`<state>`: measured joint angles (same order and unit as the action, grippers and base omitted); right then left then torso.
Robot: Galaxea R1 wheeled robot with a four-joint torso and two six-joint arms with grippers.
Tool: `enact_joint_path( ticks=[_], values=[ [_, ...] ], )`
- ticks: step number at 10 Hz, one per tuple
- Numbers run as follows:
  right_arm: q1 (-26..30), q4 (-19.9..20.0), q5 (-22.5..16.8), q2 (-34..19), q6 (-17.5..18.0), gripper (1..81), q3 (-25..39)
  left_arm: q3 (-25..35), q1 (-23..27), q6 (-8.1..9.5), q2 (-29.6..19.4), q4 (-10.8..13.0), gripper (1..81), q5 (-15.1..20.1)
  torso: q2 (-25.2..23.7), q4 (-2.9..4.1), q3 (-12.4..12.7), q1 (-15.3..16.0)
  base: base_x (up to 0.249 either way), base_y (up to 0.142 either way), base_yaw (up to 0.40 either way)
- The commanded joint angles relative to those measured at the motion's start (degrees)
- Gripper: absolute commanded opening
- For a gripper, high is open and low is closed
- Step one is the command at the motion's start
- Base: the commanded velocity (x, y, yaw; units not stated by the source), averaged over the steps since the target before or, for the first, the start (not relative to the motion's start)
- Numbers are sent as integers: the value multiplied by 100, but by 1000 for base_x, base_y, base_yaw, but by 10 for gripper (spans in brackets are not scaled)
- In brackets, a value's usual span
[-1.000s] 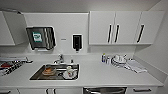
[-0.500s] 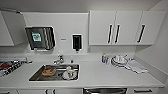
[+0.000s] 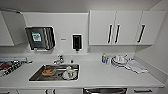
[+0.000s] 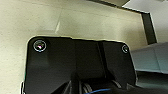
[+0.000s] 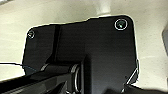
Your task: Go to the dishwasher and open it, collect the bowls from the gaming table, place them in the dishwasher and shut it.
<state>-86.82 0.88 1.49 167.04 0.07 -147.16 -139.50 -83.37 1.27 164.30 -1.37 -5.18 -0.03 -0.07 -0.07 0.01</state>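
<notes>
A white bench (image 3: 100,75) holds a steel sink (image 3: 55,72) with dishes in it. Right of the sink stand a bottle (image 3: 103,58) and stacked plates (image 3: 119,61). Below the bench edge, right of the sink, shows the dishwasher (image 3: 105,90) top.

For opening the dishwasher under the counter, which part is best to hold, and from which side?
Probably the top edge of the dishwasher, approached from the front: only its silver-grey upper strip shows below the countertop, right of the sink. No separate handle can be made out.
</notes>
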Motion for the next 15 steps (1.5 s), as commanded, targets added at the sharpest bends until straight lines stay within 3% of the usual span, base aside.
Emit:
enact_joint_path(
  ticks=[1, 2, 4, 5, 8, 10, 11, 12, 15],
  values=[
    [283, 71, -351, -54, -25, 811, -13, -139, 317, 40, -29, -22, 811, 263, 0, 0, 0, 0, 0, 0, 0],
    [266, 70, -360, -54, -34, 811, 5, -104, 308, 40, -38, -30, 811, 254, -573, 0, 0, 369, 0, 0, 0],
    [248, 79, -368, -106, -34, 811, 153, 9, 308, 49, -142, -39, 811, 263, -678, 0, 0, 433, 0, 0, 0],
    [239, 70, -368, -203, -34, 811, 321, 212, 308, 40, -284, -39, 811, 263, -831, 0, -541, 525, 0, 0, 0],
    [283, 80, -351, -835, -25, 811, 1296, 1231, 308, 49, -934, -39, 811, 185, -1336, 0, -839, 829, 0, 0, 0],
    [292, 96, -342, -880, -25, 811, 1323, 1284, 308, 49, -1004, -40, 811, 131, -1738, 0, -1220, 1084, 0, 0, 0],
    [310, 97, -342, -880, -16, 811, 1314, 1293, 299, 49, -1004, -39, 811, 140, -1948, 0, -881, 1218, 0, 0, 0],
    [345, 140, -342, -888, 10, 811, 1314, 1284, 308, 49, -1004, -39, 811, 140, -2136, 0, -1049, 1336, 0, 0, 0],
    [397, 132, -342, -880, 28, 811, 1297, 1258, 307, 49, -1013, -39, 811, 140, -2617, 0, -1180, 1639, 0, 0, 0]
  ],
)
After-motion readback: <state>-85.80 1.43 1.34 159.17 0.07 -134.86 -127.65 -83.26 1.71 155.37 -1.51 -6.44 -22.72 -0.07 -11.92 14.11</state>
